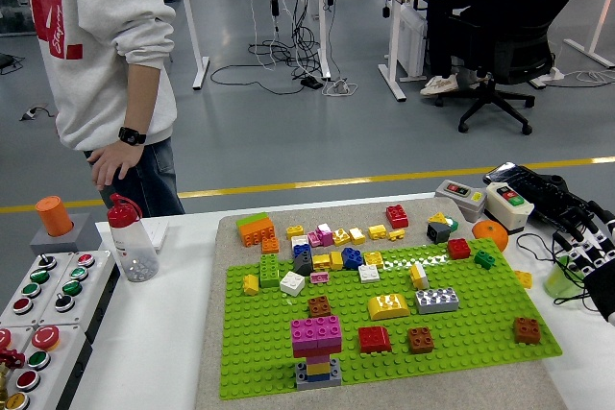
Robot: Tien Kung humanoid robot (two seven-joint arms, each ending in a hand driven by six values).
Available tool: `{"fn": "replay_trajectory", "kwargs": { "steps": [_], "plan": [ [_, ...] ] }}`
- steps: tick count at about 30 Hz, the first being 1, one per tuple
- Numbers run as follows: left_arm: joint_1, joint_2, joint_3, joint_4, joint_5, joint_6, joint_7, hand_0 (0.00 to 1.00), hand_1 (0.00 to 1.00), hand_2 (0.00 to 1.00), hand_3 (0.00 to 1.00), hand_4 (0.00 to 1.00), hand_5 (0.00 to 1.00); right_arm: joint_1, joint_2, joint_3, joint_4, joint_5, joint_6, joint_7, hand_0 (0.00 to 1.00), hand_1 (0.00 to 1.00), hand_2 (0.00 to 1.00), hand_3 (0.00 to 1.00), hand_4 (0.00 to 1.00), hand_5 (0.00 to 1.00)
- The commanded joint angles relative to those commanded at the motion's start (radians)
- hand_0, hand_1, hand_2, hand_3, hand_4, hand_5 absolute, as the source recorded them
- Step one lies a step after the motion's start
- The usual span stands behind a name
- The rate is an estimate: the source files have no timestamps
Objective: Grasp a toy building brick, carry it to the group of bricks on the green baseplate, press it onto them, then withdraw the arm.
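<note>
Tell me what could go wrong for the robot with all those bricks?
The right hand sits at the table's right edge, holding nothing. Reaching back in, it might bump the orange ball or the small green brick close by. The tall pink-topped stack stands near the green baseplate's front edge; pressing on it off-centre could tip it. Loose bricks lie crowded together at the back, so fingers may grab two.

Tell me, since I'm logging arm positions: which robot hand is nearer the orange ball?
Right. The right hand is just right of the orange ball; the left hand is out of view.
</note>
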Motion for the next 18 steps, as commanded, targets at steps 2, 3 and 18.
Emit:
{"fn": "replay_trajectory", "kwargs": {
  "steps": [2,3,18],
  "plan": [
    [0.001,0.0,-0.001,0.0,0.001,0.0,0.0,0.656,0.687,0.672,0.579,0.281,0.998,-0.002,0.001,-0.001,-0.002,0.059,0.001,-0.001,0.817,0.786,0.794,0.768,0.535,0.394],
    [0.002,-0.001,-0.002,0.0,0.003,0.0,0.0,0.656,0.687,0.672,0.579,0.281,0.998,-0.003,0.001,-0.001,-0.002,0.09,0.002,-0.001,0.817,0.786,0.794,0.768,0.535,0.394],
    [0.01,-0.003,0.001,0.0,0.006,-0.005,-0.004,0.656,0.687,0.673,0.58,0.28,0.998,-0.03,-0.001,0.022,0.005,0.339,0.007,-0.001,0.819,0.783,0.787,0.76,0.536,0.397]
  ]
}}
